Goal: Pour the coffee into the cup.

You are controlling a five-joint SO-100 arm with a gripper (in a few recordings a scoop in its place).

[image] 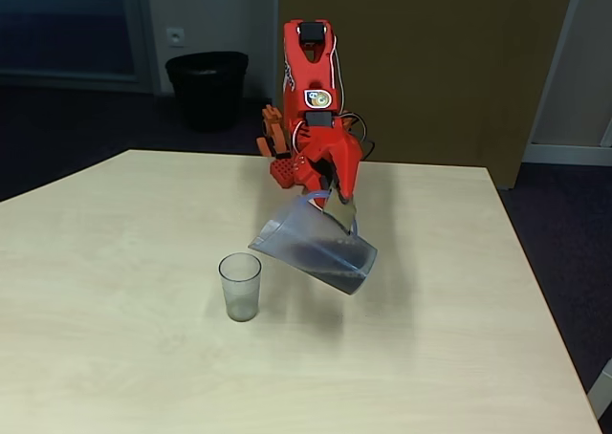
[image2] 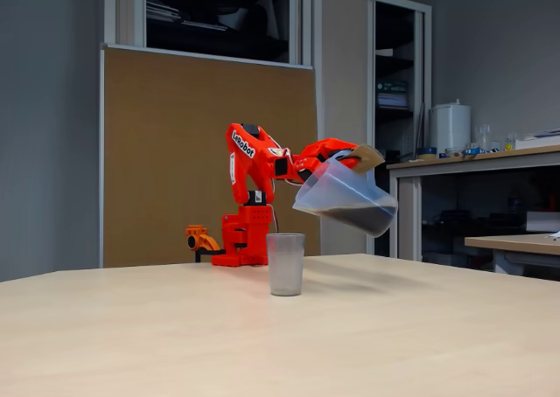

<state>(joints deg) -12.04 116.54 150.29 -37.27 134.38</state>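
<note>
The cup (image: pixel 240 286) is seen upright on the table (image: pixel 115 358); no contents can be made out. At its two o'clock the tilted pitcher (image: pixel 316 248), holding coffee (image2: pixel 354 216), is clamped by the gripper (image: pixel 337 207). A bin (image: pixel 207 88) is seen at eleven o'clock.

One cup (image: pixel 240 286) stands on the tabletop (image: pixel 115 358), about midway between its left and right edges in a fixed view. One translucent pitcher (image: pixel 314 247) hangs tilted in the air above the tabletop, with one pool of dark coffee (image2: pixel 354 215) inside it. One red arm (image: pixel 311 90) rises at the far edge. One black bin (image: pixel 207 88) sits on the floor beyond.
</note>
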